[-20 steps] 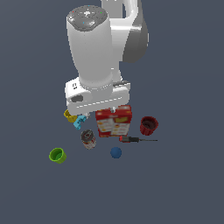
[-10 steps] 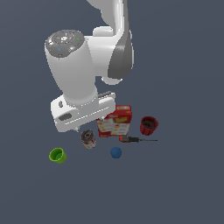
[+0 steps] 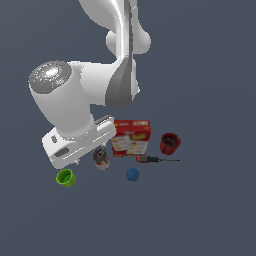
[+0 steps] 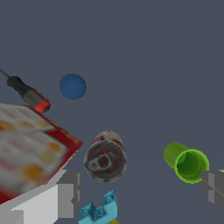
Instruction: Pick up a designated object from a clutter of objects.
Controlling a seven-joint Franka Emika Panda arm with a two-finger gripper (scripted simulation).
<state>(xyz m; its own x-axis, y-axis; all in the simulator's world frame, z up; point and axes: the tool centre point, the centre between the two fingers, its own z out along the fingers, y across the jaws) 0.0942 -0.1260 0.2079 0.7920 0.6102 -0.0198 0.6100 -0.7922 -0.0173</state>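
Observation:
The lime-green cup (image 3: 65, 177) stands apart at the exterior view's left of the clutter. In the wrist view the green cup (image 4: 187, 162) lies just inside one grey finger (image 4: 214, 188). My gripper (image 4: 141, 190) is open and empty, its jaws spread wide above the floor. The other finger (image 4: 70, 194) is beside the can (image 4: 105, 156). In the exterior view the arm's white hand (image 3: 75, 145) hangs just above the green cup and hides the fingers.
The can (image 3: 101, 158), red cracker box (image 3: 131, 137), dark red cup (image 3: 169, 143), red-handled screwdriver (image 3: 155, 159) and blue ball (image 3: 132, 174) lie to the exterior view's right. The cyan block (image 4: 99, 211) shows between the fingers. The yellow cup is hidden by the hand.
The hand has swung toward the exterior view's left and lower, from above the box and yellow cup to just above the green cup. The objects have not moved.

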